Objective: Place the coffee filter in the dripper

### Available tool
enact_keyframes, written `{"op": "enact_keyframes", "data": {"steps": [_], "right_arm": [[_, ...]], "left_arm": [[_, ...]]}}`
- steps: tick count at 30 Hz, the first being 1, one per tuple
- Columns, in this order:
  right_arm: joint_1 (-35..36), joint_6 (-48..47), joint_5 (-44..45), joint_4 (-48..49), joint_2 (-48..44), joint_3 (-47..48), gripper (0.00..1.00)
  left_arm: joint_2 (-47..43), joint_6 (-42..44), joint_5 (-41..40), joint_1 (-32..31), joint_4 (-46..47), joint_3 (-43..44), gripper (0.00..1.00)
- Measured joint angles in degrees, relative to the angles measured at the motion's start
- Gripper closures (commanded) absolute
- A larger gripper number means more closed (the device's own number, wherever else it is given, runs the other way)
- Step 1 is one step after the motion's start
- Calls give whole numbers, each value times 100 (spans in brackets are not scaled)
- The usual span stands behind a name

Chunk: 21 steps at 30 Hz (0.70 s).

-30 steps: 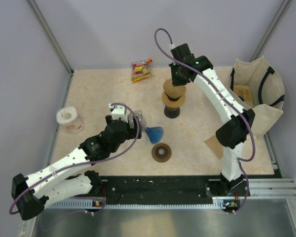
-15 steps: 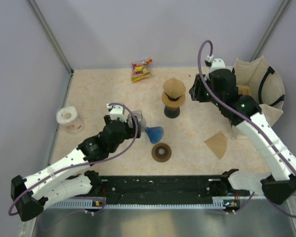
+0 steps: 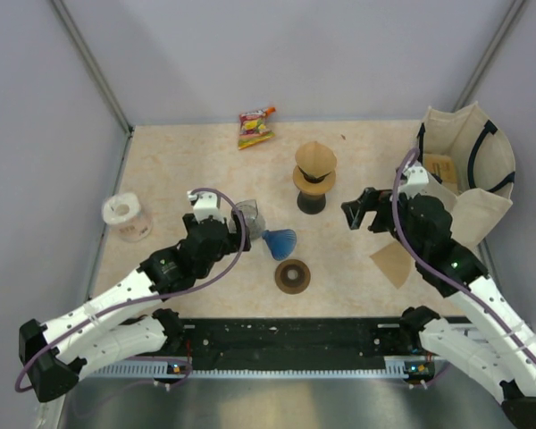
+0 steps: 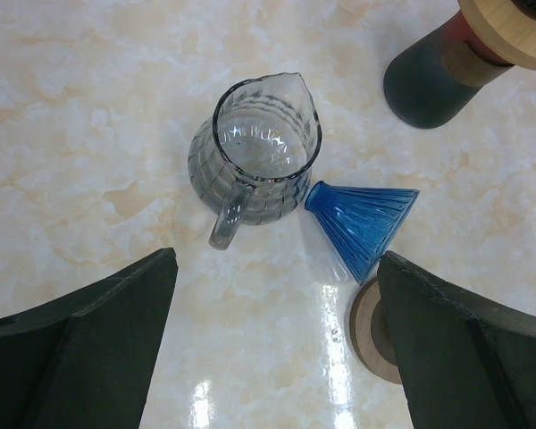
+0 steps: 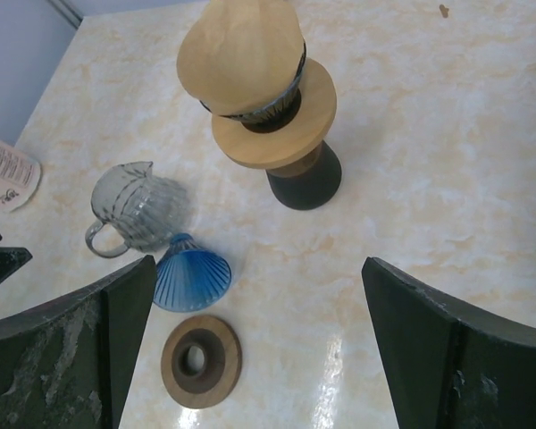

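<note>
Tan paper coffee filter [image 5: 241, 54], rounded cone, capping wood-collared dripper [image 5: 290, 134], ribbed blue glass cone [image 5: 192, 279] at its 7 o'clock, left gripper [image 4: 275, 261] and right gripper [image 5: 257, 264] both spread wide

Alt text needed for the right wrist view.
A tan paper filter sits on the dripper atop a dark stand. Nearer are a glass pitcher, a blue cone on its side and a wooden ring, framed by the open right gripper.
</note>
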Motion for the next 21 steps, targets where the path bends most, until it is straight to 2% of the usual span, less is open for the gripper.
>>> {"op": "enact_keyframes", "data": {"steps": [11,14,21], "right_arm": [[0,120,-2,125,-341,-1086,1],[0,140,20,122,-337,-1272,1],[0,186,122,131,-302,-1456,2]], "left_arm": [[162,-269,195,0,-203,0,1],[387,-219,566,7,-184,0,2],[1292,-85,1853,2,-39,118,14]]}}
